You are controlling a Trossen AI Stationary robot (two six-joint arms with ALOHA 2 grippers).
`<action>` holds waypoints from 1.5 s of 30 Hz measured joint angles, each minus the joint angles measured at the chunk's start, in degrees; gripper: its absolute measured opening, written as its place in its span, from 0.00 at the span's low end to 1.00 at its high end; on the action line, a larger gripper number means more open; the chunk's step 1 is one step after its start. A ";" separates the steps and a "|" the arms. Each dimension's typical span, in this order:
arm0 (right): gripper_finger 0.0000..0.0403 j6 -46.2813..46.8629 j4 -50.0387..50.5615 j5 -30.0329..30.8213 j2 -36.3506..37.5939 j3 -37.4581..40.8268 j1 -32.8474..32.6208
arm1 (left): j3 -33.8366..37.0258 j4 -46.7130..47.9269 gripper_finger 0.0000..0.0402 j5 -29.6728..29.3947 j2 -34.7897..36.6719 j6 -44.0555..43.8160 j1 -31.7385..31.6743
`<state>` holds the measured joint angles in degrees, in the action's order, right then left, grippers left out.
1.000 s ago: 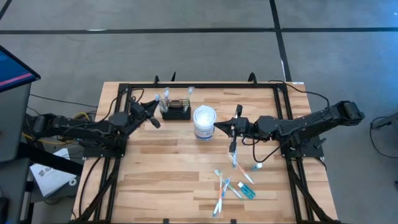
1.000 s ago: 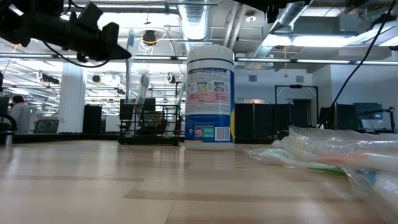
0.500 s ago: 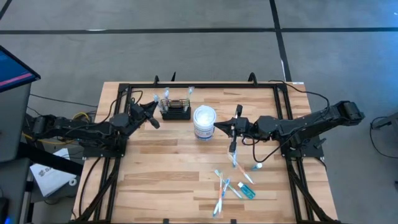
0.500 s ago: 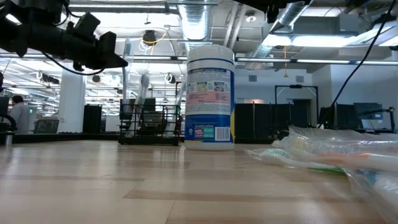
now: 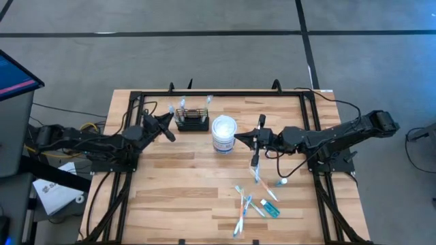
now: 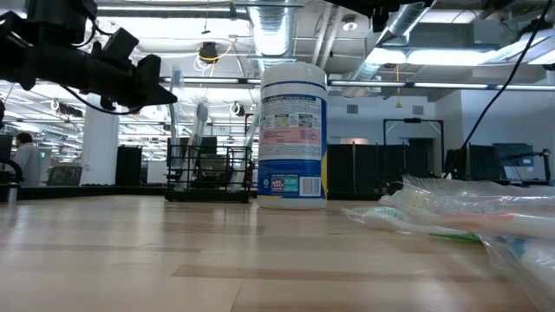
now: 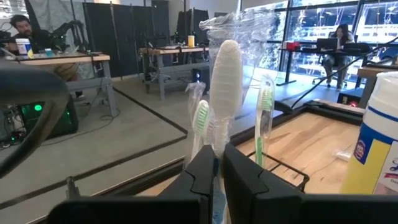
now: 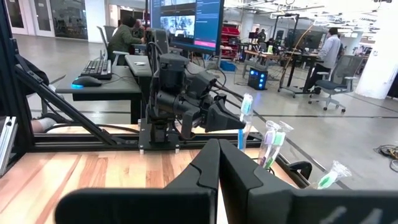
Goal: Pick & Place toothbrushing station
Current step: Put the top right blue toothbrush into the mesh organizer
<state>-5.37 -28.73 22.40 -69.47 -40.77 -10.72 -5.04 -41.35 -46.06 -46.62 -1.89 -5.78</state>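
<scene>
The toothbrushing station, a small black wire rack [image 5: 192, 122] [image 6: 208, 173], stands on the table at the far side, left of the white tub [image 5: 223, 133]. Wrapped toothbrushes stand upright in it [image 7: 264, 109]. My left gripper [image 5: 169, 124] [image 7: 214, 171] hovers level just left of the rack, shut on a plastic-wrapped toothbrush [image 7: 225, 68] [image 6: 176, 104]. My right gripper [image 5: 238, 140] [image 8: 217, 158] waits shut and with nothing in it, right of the tub, pointing toward the tub. My left gripper pinches the wrapped toothbrush's handle [image 7: 214, 183] between its two fingers. The fingers come in level and lie across the handle. The brush stands upright, head up above the fingers; its lower end is hidden by the gripper, so whether it touches the rack cannot be told.
Several wrapped toothbrushes and a small tube [image 5: 253, 201] lie loose on the table's near right; their plastic shows in the low view [image 6: 451, 212]. A black frame [image 5: 225, 92] runs round the table. People sit at desks in the room beyond.
My left gripper has sunk a little beside the rack, still shut on the upright toothbrush, which has come down with it.
</scene>
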 joint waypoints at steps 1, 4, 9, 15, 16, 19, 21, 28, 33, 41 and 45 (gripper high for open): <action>0.00 -0.58 0.00 0.00 0.00 0.00 0.00 | 0.00 -0.90 0.02 0.00 -0.90 0.04 0.00; 0.00 -1.06 0.00 -0.01 0.00 0.00 0.00 | 0.00 -2.31 0.02 0.00 -4.06 0.06 -0.35; 0.00 -1.10 0.00 0.01 0.00 0.00 0.00 | 0.00 -6.47 0.02 0.11 -9.45 -0.45 -1.40; 0.00 -1.13 0.02 0.02 0.00 0.00 -0.02 | -0.01 -10.33 0.03 0.10 -13.97 -0.65 -1.42; 0.00 -1.13 0.02 -0.01 0.00 0.00 -0.04 | -0.02 -10.27 0.03 0.13 -14.45 -1.15 -1.42; 0.00 -1.13 0.02 0.00 0.00 0.00 -0.04 | -0.02 -10.27 0.03 0.09 -15.69 -1.62 -1.42; 0.00 -1.13 0.02 0.00 0.00 0.00 -0.04 | -0.02 -10.42 0.03 -0.15 -16.21 -1.65 -1.42; 0.00 -1.22 0.04 0.02 0.00 0.00 -0.04 | 0.01 -10.65 0.04 -0.64 -16.97 -1.98 -1.93; 0.00 -1.19 0.05 0.01 0.00 0.00 -0.04 | 0.63 -10.68 0.09 -0.68 -16.94 -3.55 -3.37; 0.00 -1.19 0.17 0.00 0.00 0.00 -0.04 | 0.96 -10.65 0.13 -0.72 -16.93 -6.04 -4.11; 0.00 -1.19 0.22 -0.01 0.00 -0.02 -0.04 | 0.96 -10.63 0.14 -0.74 -16.93 -6.12 -4.11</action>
<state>-6.57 -28.52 22.39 -69.47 -40.79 -10.76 -4.08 -51.99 -46.81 -63.55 -8.01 -9.89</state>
